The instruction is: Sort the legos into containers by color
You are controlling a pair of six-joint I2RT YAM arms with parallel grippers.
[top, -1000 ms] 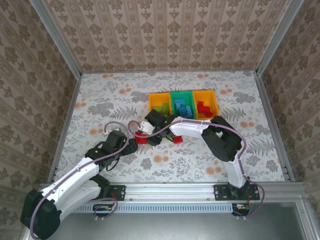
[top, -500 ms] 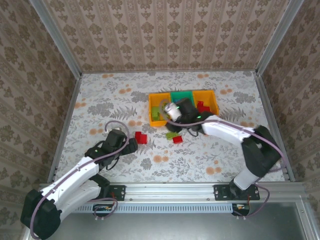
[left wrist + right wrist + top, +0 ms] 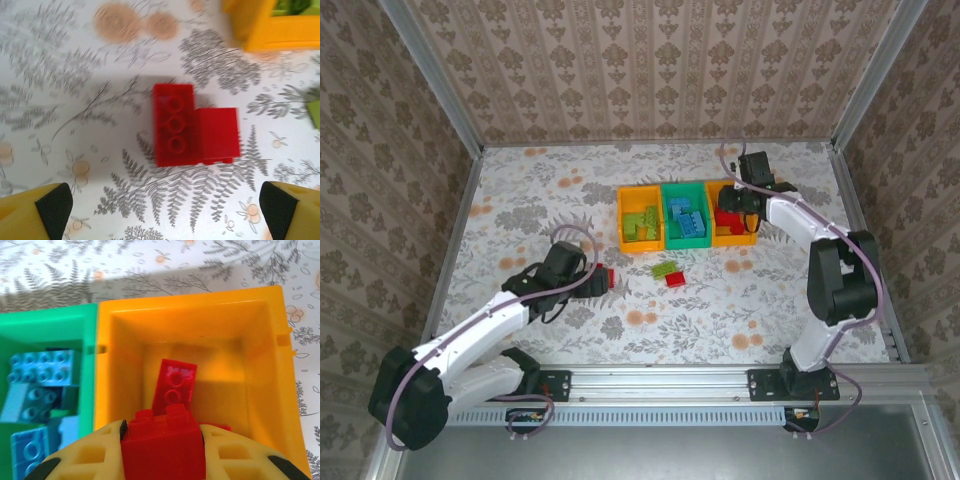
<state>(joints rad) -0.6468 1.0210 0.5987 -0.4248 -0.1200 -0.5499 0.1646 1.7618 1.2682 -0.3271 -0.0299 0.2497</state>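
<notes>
Open table (image 3: 75, 75) round red bricks (image 3: 192, 131) — free approach. R gripper (image 3: 162, 454) w/ held brick (image 3: 161, 437) hangs over right bin (image 3: 200, 315) — blocks its mouth.

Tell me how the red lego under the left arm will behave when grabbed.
The red lego looks like rigid moulded plastic, so probably stiff and light. Its flat faces and blocky shape suggest it would slide, not roll. Smooth sides might slip if gripped off-centre.
</notes>
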